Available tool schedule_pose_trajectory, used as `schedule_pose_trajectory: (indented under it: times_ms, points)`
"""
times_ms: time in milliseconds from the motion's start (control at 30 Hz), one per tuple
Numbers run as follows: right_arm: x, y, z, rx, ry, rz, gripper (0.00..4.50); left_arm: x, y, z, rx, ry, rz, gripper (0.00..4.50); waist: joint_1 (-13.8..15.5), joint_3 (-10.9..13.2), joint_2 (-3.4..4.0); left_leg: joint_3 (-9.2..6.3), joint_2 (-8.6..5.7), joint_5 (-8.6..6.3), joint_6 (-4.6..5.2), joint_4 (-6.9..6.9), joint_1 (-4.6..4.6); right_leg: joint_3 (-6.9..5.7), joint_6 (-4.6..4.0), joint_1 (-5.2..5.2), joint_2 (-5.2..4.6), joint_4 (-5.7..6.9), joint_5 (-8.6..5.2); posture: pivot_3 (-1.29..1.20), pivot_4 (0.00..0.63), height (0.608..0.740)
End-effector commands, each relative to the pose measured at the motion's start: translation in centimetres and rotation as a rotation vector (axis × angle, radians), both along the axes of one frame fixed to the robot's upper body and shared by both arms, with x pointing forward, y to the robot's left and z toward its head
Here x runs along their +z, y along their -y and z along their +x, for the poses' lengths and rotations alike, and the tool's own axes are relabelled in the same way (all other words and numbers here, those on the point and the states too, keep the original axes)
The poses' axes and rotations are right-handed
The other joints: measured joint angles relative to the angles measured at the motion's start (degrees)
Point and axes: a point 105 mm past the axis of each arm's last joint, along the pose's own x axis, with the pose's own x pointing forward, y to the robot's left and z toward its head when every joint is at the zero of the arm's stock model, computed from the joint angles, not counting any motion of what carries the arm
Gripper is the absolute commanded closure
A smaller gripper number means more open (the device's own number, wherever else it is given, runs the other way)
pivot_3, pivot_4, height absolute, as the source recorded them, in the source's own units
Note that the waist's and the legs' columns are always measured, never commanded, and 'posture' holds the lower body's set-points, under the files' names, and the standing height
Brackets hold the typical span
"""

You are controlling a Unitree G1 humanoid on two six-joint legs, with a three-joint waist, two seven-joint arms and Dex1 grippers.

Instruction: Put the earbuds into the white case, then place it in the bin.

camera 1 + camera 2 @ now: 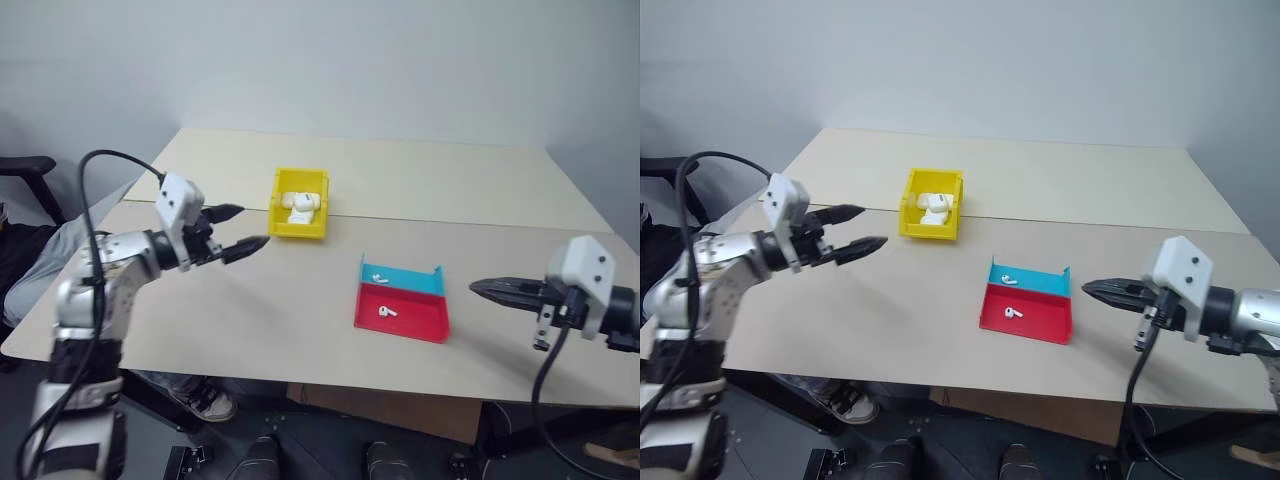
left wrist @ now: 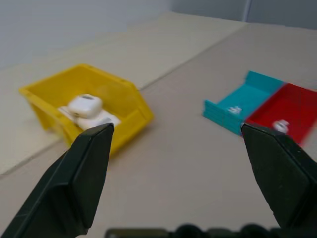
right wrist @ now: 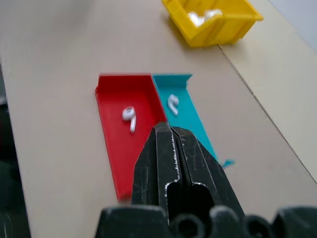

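Earbuds: one [image 1: 387, 312] lies loose in the red half of the tray, the other [image 1: 380, 278] in the teal half. Neither is in a case. They sit apart, split by the line where the two colours meet.

White cases [image 1: 300, 204]: a small pile of them lies inside the bin [image 1: 284, 228], touching each other. Can't tell the exact count or whether any lid is up.

Bin is yellow, open-top, on the counter [image 1: 250, 320] just at the seam between the two counter panels, beyond and to the left of the tray. Bin and tray are well apart, bare counter between them.

Tray [image 1: 415, 328]: shallow, red section nearer the robot, teal section behind it, low walls on the sides, open at the back, sitting near the middle of the near counter panel.

Left pincer [image 1: 236, 231]: jaws spread wide, nothing between them, hanging above the counter left of the bin, tips aimed toward it. Close to the bin but not touching. In the left wrist view both black fingers [image 2: 81, 178] frame the bin on one side and the tray on the other.

Right pincer [image 1: 484, 290]: jaws pressed fully together, holding nothing, above the counter just right of the tray, tips aimed at the tray's right wall, a small gap left. In the right wrist view the closed tips sit over the near end of the tray, with both earbuds ahead.
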Motion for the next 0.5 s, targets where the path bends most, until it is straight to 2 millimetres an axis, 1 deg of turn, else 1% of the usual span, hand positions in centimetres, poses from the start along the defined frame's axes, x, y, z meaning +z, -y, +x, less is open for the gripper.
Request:
schedule_pose_trajectory:
  times_ms: [33,100,200,300,367,500]
  points:
    - [1.4,2.2,-0.4,-0.006,0.061,-0.082,4.5,0.9,-0.5,-3.0,-0.063,0.025,0.012,0.04,-0.9,-0.1,0.11,-0.02,0.03,-0.01,0.01,-0.03,0.01,-0.05,0.0,0.01,0.0,-0.3,0.0,0.0,0.15,0.74]
    - [1.4,3.0,-0.6,-0.002,0.061,-0.113,4.5,0.5,-1.0,-4.4,-0.075,0.005,0.02,0.04,-1.6,-0.1,0.13,-0.03,0.04,-0.02,0.03,-0.09,-0.01,-0.1,0.0,0.14,-0.03,-0.74,0.0,0.0,0.15,0.74]
    - [1.5,3.4,-0.9,0.019,0.065,-0.126,4.5,-0.4,-1.4,-6.0,-0.09,-0.009,0.065,0.04,-2.4,-0.1,0.11,0.09,0.03,-0.03,0.04,-0.01,-0.14,-0.1,0.0,0.2,-0.15,-0.8,0.0,0.0,0.15,0.74]
    - [1.6,3.6,-1.0,0.027,0.074,-0.127,4.5,-0.9,-1.5,-6.6,-0.071,-0.022,0.1,0.04,-2.6,-0.1,0.1,0.09,0.07,-0.03,0.04,-0.1,-0.12,-0.11,0.0,0.06,-0.14,-0.78,0.0,0.0,0.15,0.74]
    - [1.6,3.6,-0.9,0.027,0.077,-0.122,4.5,-0.9,-1.5,-6.8,-0.053,-0.021,0.103,0.04,-2.7,-0.1,0.1,0.08,0.06,-0.03,0.03,-0.1,-0.11,-0.11,-0.01,-0.25,-0.14,-0.77,0.0,0.0,0.15,0.74]
    - [1.9,3.7,-0.4,0.027,0.081,-0.117,4.5,-1.0,-1.3,-7.3,-0.045,-0.013,0.108,0.04,-2.8,-0.1,0.11,0.08,0.05,-0.03,0.04,0.04,-0.12,-0.11,-0.01,-0.27,-0.15,-0.97,0.01,0.0,0.15,0.74]
